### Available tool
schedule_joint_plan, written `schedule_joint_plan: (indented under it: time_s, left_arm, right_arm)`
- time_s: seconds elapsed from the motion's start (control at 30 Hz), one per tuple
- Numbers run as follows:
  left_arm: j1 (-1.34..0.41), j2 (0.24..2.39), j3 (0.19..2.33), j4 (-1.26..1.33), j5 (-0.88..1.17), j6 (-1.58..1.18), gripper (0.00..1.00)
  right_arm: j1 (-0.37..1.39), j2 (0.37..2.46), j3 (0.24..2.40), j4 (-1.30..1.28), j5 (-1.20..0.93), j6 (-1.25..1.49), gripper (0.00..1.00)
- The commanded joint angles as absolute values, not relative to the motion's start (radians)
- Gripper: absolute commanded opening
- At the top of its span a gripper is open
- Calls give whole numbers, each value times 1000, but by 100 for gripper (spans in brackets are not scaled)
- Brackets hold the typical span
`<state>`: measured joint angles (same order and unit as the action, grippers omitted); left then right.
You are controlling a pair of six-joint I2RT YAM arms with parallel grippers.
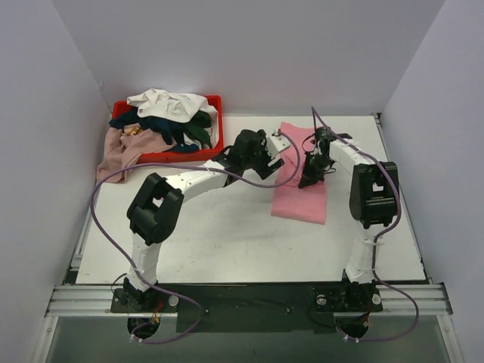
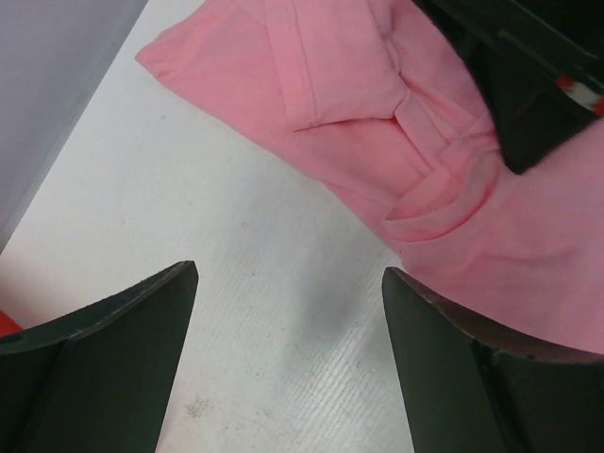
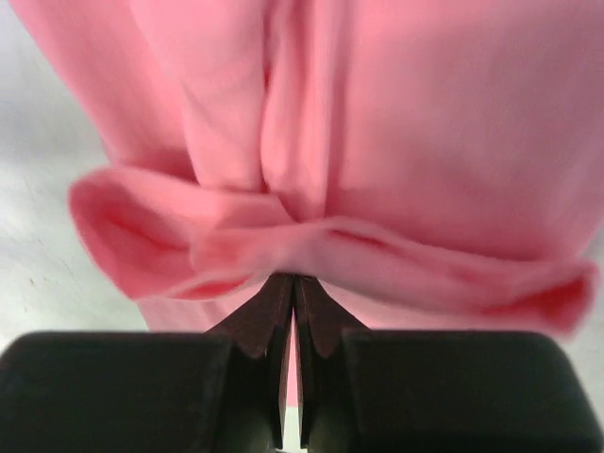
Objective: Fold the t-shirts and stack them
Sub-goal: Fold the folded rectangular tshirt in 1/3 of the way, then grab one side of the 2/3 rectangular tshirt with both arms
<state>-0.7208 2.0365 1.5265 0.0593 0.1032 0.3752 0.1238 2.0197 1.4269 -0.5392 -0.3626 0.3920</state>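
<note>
The bright pink t-shirt (image 1: 301, 189) lies partly folded on the white table, right of centre. My right gripper (image 1: 308, 179) is shut on a bunched fold of the pink t-shirt (image 3: 311, 250) and stands over its middle. My left gripper (image 1: 269, 168) is open and empty, well above bare table at the shirt's left edge; the pink t-shirt (image 2: 377, 142) lies ahead of its fingers (image 2: 453, 349), and the right one overlaps the cloth's edge. Other t-shirts, white (image 1: 170, 104), navy and dark green (image 1: 170, 130) and dusty mauve (image 1: 119, 153), are heaped in and over a red tray.
The red plastic tray (image 1: 218, 128) stands at the back left of the table. Grey walls close in the left, back and right sides. My right arm (image 2: 528, 85) shows dark in the left wrist view's top right.
</note>
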Motion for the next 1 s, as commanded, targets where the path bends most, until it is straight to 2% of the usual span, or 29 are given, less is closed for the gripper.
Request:
schedule_joint_plan:
  time_s: [0.0,0.13,0.2,0.23,0.27,0.33,0.4,0.43,0.47,0.53,0.6,0.67,0.73,0.97]
  left_arm:
    - [-722,1982,1516,107,144,357,90]
    - [-735,1973,1493,114,205,374,90]
    - [-745,1968,1488,88,259,391,87]
    - [-750,1968,1488,77,288,391,81]
    - [-756,1971,1485,65,304,382,69]
    - [-767,1974,1473,54,345,388,54]
    - [-785,1974,1459,20,406,458,51]
    - [-793,1973,1448,8,461,489,51]
    - [-802,1973,1444,-47,497,565,55]
    - [-816,1976,1433,-121,572,681,63]
    - [-828,1976,1424,-175,591,768,69]
    - [-833,1974,1417,-202,583,821,72]
    - [-838,1974,1401,-168,545,813,74]
    - [-861,1977,1329,-98,512,841,73]
  right_arm:
    - [112,2109,1604,-594,-259,385,0]
    - [84,2195,1755,-624,-268,390,0]
    - [75,2194,1828,-649,-273,388,0]
    - [72,2171,1851,-663,-273,382,0]
    - [65,2148,1848,-667,-272,380,0]
    - [46,2065,1786,-673,-271,379,0]
    - [16,1955,1657,-676,-268,385,0]
    - [5,1875,1547,-676,-262,396,3]
    - [5,1840,1434,-676,-244,405,17]
    - [-47,1741,1290,-672,-238,422,31]
    - [-61,1681,1171,-655,-250,442,44]
    - [-64,1642,1077,-614,-267,459,51]
    - [-67,1634,1020,-572,-290,483,55]
    - [-67,1651,965,-503,-322,552,55]
